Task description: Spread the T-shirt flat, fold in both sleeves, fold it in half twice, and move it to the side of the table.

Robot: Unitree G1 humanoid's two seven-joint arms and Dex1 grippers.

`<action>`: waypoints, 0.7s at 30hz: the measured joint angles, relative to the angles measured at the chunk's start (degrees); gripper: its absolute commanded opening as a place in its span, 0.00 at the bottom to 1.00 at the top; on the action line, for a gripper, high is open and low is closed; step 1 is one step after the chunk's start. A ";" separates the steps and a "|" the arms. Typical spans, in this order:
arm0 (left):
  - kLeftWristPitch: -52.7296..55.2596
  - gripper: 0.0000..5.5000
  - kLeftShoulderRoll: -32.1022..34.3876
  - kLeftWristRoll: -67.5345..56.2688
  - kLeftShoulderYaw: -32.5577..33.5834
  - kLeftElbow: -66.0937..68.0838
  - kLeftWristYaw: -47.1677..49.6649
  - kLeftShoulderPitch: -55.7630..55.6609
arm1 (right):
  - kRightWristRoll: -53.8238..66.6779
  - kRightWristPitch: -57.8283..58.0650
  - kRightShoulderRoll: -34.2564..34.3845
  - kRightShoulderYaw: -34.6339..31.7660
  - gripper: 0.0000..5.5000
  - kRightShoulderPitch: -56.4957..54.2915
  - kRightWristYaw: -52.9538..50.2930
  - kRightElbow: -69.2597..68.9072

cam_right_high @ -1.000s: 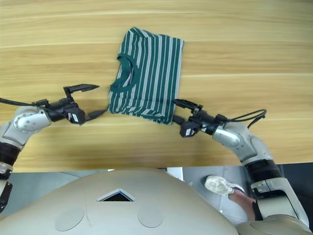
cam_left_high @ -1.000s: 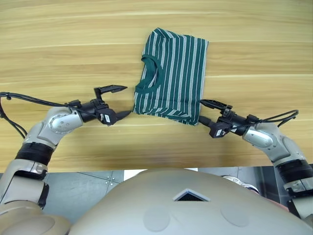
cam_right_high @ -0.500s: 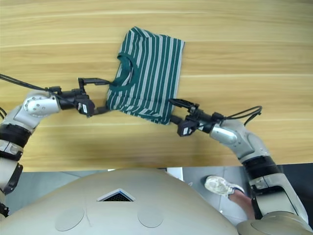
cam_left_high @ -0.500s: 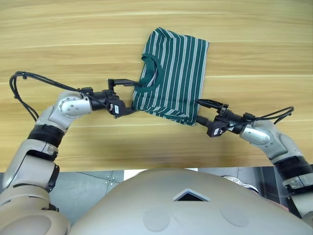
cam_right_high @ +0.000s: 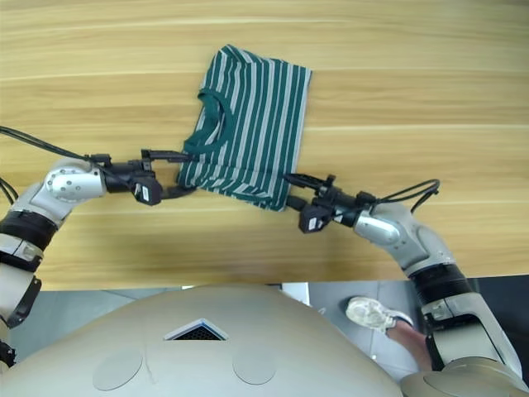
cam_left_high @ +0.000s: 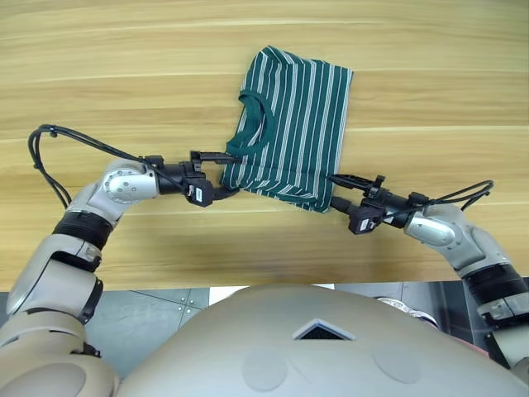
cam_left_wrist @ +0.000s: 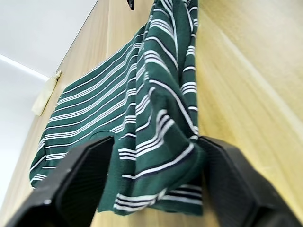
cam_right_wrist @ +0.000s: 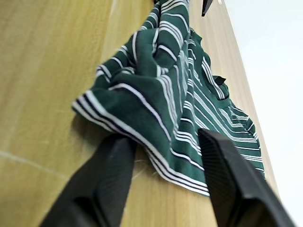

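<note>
The green, white-striped T-shirt [cam_left_high: 293, 124] lies folded into a narrow rectangle in the middle of the wooden table [cam_left_high: 99, 74], collar facing left. My left gripper [cam_left_high: 235, 172] is at the shirt's near left corner; the left wrist view shows bunched fabric [cam_left_wrist: 156, 142] filling the gap between its black fingers [cam_left_wrist: 80, 179]. My right gripper [cam_left_high: 332, 188] is at the near right corner, where the striped hem [cam_right_wrist: 156, 118] sits between its closing fingers [cam_right_wrist: 232, 184] and slightly raised off the wood.
Bare wood surrounds the shirt on all sides. The table's front edge [cam_left_high: 248, 285] runs just behind both arms. Cables loop off each forearm, the left one [cam_left_high: 50, 157] arching over the table.
My left arm swung right, up to the shirt's near left corner, and its fingers narrowed onto the fabric. The right gripper crept slightly left onto the near right corner and closed in.
</note>
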 measured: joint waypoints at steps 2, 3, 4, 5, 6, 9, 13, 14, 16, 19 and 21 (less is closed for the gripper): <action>-0.01 0.40 -0.01 0.00 -0.25 0.11 -0.23 0.20 | 0.93 0.29 -0.24 0.47 0.23 0.42 1.77 -0.61; -0.03 0.36 -0.05 0.00 -0.36 0.24 -0.32 0.27 | 1.91 0.23 -0.52 0.87 0.19 0.97 2.70 -1.19; -0.17 0.32 -0.11 0.01 -0.44 0.45 -0.34 0.32 | 2.48 0.24 -0.67 1.13 0.15 1.56 3.49 -1.78; -0.23 0.29 -0.25 0.01 -0.57 0.67 -0.36 0.34 | 2.82 0.23 -0.98 1.46 0.11 1.79 4.21 -2.17; -0.28 0.27 -0.57 0.02 -0.67 0.98 -0.38 0.38 | 2.95 0.27 -1.17 1.62 0.09 1.88 4.79 -2.31; -0.41 0.18 -1.30 0.22 -0.81 1.93 -0.71 -0.06 | 3.00 0.55 -1.32 1.94 0.00 2.18 5.85 -2.85; -0.47 0.10 -1.51 0.61 -0.88 2.04 -2.01 -1.19 | 3.00 0.89 -1.26 1.99 0.00 2.23 6.07 -3.03; -0.49 0.08 -1.52 0.61 -0.86 2.04 -2.04 -1.25 | 2.99 0.89 -1.24 1.99 0.00 2.23 6.07 -3.02; -0.65 0.05 -1.59 0.60 -0.75 2.24 -2.04 -1.50 | 3.01 0.86 -0.73 1.96 0.00 2.03 6.05 -2.64; -0.81 0.02 -1.62 0.54 -0.48 2.29 -2.02 -1.57 | 4.04 0.84 0.33 1.80 0.00 1.52 5.96 -1.45; -1.06 0.02 -1.56 0.25 0.13 2.24 -1.56 -0.96 | 6.75 1.17 0.42 1.46 0.00 1.60 6.64 -1.03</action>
